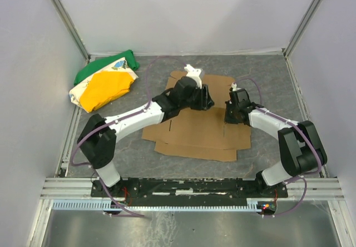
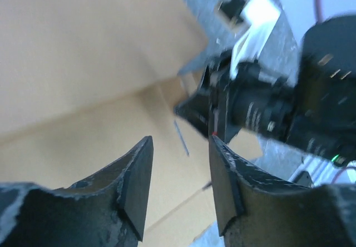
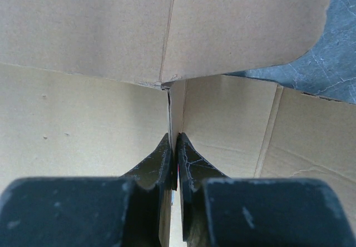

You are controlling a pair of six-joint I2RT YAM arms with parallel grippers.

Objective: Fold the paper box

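The paper box (image 1: 194, 133) is a brown cardboard sheet lying mid-table, partly folded, its back panel (image 1: 217, 83) raised. My left gripper (image 1: 207, 101) hovers over the sheet's middle. In the left wrist view it (image 2: 179, 174) is open with nothing between the jaws, cardboard (image 2: 83, 63) below and behind. My right gripper (image 1: 229, 115) is at the sheet's right side. In the right wrist view it (image 3: 173, 147) is shut on a thin upright cardboard flap (image 3: 177, 108) that stands edge-on between the jaws. The right gripper shows dark in the left wrist view (image 2: 245, 102).
A green, yellow and white cloth bundle (image 1: 105, 83) lies at the back left. White walls with metal posts (image 1: 67, 21) close in the table on three sides. Grey tabletop (image 1: 272, 85) shows to the right of the box.
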